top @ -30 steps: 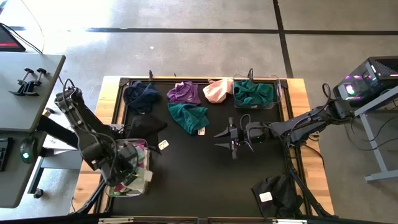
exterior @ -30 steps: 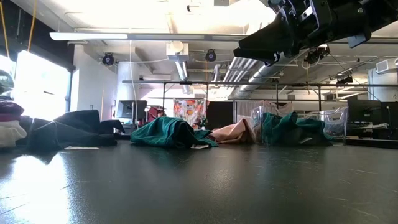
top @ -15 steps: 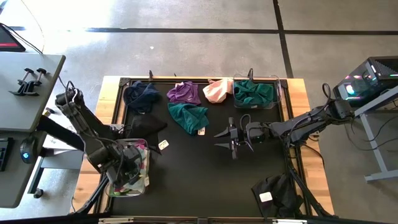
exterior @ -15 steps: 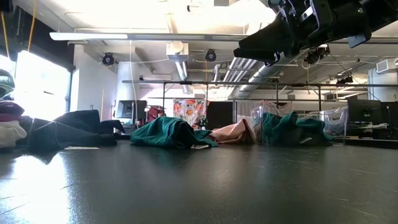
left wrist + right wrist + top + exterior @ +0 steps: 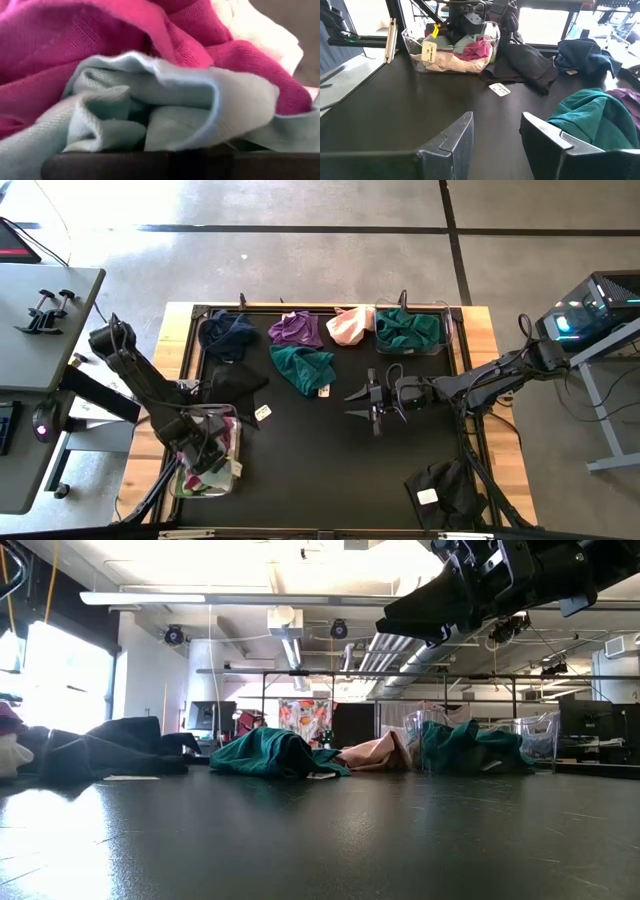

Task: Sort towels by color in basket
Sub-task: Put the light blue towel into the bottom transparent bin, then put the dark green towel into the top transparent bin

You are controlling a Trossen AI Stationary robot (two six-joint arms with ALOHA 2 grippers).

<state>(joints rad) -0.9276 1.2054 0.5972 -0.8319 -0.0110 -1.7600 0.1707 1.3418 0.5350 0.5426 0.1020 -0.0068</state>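
Since the earlier picture, the left gripper (image 5: 205,457) has been lowered deeper into the clear bin (image 5: 232,477) at the table's front left corner, and its fingers have been brought together. Whether cloth is caught between them cannot be told. In the left wrist view, a mint towel (image 5: 165,107) and a magenta towel (image 5: 100,35) are seen pressed close to it. Along the far edge, a navy towel (image 5: 228,334), a purple towel (image 5: 296,328), a pink towel (image 5: 349,326) and a second bin (image 5: 452,330) with teal cloth are laid, with a teal towel (image 5: 302,367) just in front. A black towel (image 5: 233,383) is placed beside the first bin. The right gripper (image 5: 358,404) is held above the middle of the table, fingers apart and empty. Another black towel (image 5: 446,492) is found at the front right.
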